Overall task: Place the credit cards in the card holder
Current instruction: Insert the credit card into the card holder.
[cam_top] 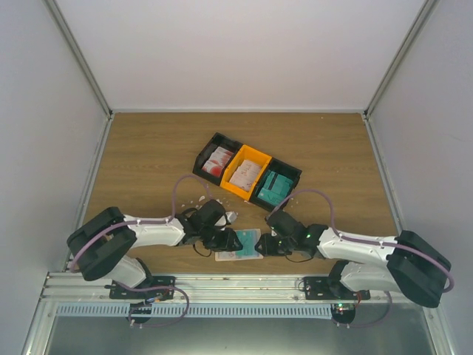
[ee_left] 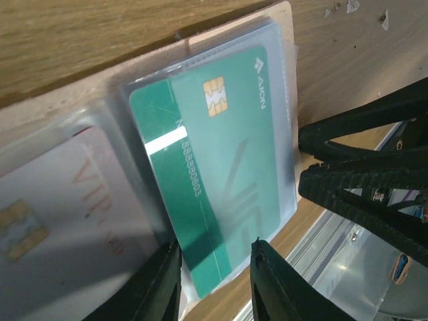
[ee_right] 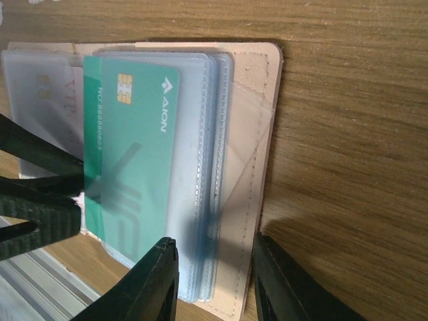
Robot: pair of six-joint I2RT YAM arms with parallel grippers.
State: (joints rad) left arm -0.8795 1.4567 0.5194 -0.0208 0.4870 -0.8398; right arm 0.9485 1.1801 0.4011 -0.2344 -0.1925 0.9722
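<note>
While both my arms reach inward along the near edge of the table (cam_top: 140, 148), the holdings stand as follows.

Item: card holder (cam_top: 238, 255). Beige-tan, lying opened flat on the wood near the table's front edge, between my two grippers. Its clear sleeves (ee_right: 200, 167) are fanned face up.

Item: teal card (ee_left: 221, 174). Gold chip, white lettering. It appears tucked into the topmost sleeve, though I cannot judge how far in it sits.

Item: pale card (ee_left: 60, 200). Gold chip, faint "VIP" lettering, in the sleeve beside the teal one.

Item: left gripper (ee_left: 215, 249). Jaws parted, nothing pinched. My fingers stand over the teal card's short end at one side of the holder.

Item: right gripper (ee_right: 214, 241). Jaws likewise parted, gripping nothing. The fingers straddle the edge of the sleeve stack and the holder's stitched beige border, facing the left gripper across the holder.

Item: tray (cam_top: 255, 151). Three bins, black, orange, black, set at a slant farther back on the table, well apart from the holder. Contents:
- white cards with red blotches (cam_top: 217, 161) in the left black bin
- pinkish-grey cards (cam_top: 244, 175) in the orange middle bin
- teal cards (cam_top: 273, 188) in the right black bin

Item: white scraps (cam_top: 199, 200). Scattered on the wood beside my left arm.
</note>
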